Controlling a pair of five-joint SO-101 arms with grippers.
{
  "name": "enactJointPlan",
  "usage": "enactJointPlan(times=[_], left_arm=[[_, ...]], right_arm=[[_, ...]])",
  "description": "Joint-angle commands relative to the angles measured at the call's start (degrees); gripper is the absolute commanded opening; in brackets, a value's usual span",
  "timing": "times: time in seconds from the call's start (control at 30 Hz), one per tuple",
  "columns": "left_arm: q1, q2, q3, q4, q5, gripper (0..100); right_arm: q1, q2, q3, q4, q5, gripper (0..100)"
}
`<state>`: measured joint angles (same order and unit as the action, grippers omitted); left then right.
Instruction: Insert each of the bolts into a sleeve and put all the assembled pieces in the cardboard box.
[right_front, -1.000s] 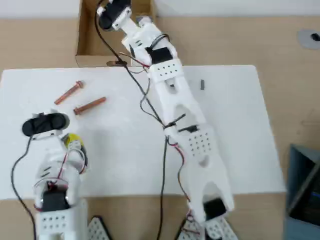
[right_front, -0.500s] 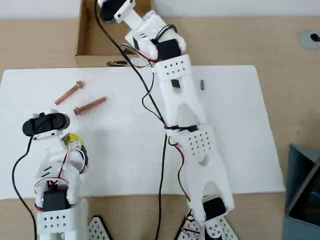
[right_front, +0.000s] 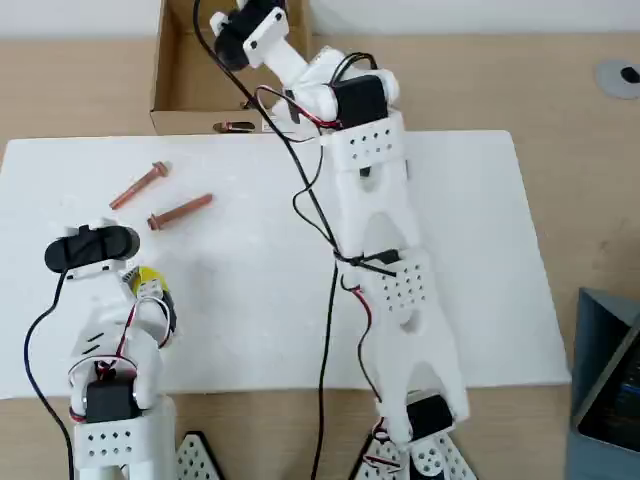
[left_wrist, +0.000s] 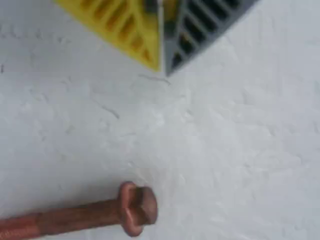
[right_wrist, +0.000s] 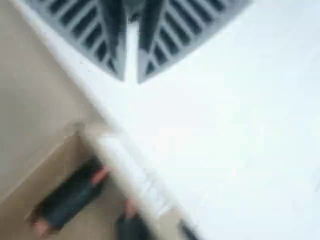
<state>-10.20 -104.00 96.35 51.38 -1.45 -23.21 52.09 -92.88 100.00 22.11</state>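
- Right arm reaches toward 11 o'clock. The right gripper hangs over the cardboard box rim, jaws pinched, empty.
- Left gripper, 8 o'clock: clenched on nothing.
- Upper bolt and lower bolt lie loose at 10 o'clock.
- Assembled pieces lie in the box.
- Risk: closed left jaws descending would shove the lower bolt and roll it away.

Fingers pressed together near a copper bolt lying flat.
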Motion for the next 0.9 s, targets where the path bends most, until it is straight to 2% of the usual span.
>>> enactJointPlan(times=[0.0,0.1,0.2,0.27,0.53,0.77,0.87], left_arm=[[-0.6,-0.6,0.6,0.2,-0.2,0],[-0.7,-0.6,0.6,0.2,-0.2,0],[-0.7,-0.6,0.6,0.2,-0.2,0],[-0.7,-0.6,0.6,0.2,-0.2,0],[-0.7,-0.6,0.6,0.2,-0.2,0],[-0.7,-0.6,0.6,0.2,-0.2,0],[-0.7,-0.6,0.6,0.2,-0.2,0]], right_arm=[[1.5,-7.7,-2.3,2.5,0.4,0.9],[2.9,-10.3,-2.2,2.5,1.2,1.2],[4.5,-12.5,1.5,2.5,6.9,1.2],[5.4,-14.5,5.9,2.5,9.2,1.2],[6.9,-25.7,31.1,2.4,9.7,1.2],[6.9,-28.1,46.4,2.1,19.3,1.3],[6.9,-28.0,49.1,1.7,22.7,7.2]])
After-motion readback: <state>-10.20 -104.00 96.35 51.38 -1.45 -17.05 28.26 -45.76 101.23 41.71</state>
